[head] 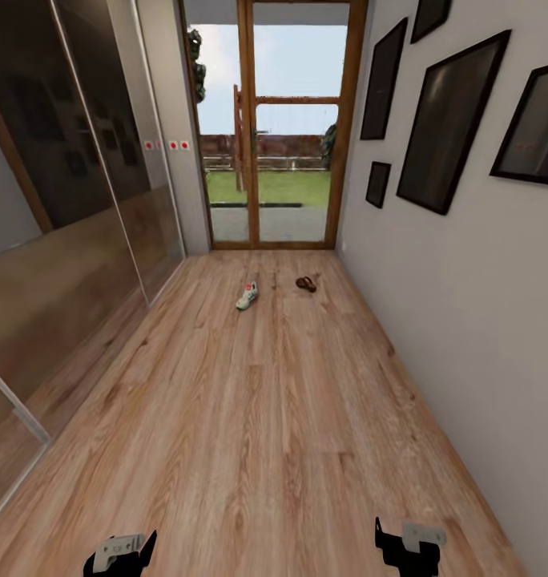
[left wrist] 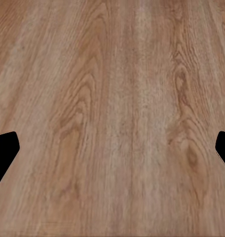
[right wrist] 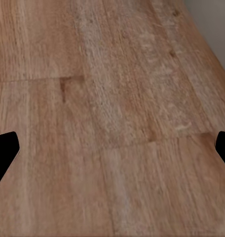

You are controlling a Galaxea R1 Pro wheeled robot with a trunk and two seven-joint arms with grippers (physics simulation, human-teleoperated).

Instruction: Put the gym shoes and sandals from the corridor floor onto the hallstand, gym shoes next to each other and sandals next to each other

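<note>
One white low-top sneaker [head: 247, 296] and one flat brown sandal [head: 306, 284] lying apart on light wood-grain plank floor [head: 258, 417] near the glazed wooden door [head: 276, 128] — left gripper [left wrist: 112, 153] and right gripper [right wrist: 112, 153] spread wide, nothing held, seen low over bare boards.

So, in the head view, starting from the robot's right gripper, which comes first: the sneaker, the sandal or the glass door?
1. Gym shoe, mid-floor, left of the sandal; the two are nearly level, so this is a close call.
2. Sandal, slightly farther down the corridor, nearer the right wall.
3. Glass door, at the corridor's end.

Ranked from the right gripper.
</note>
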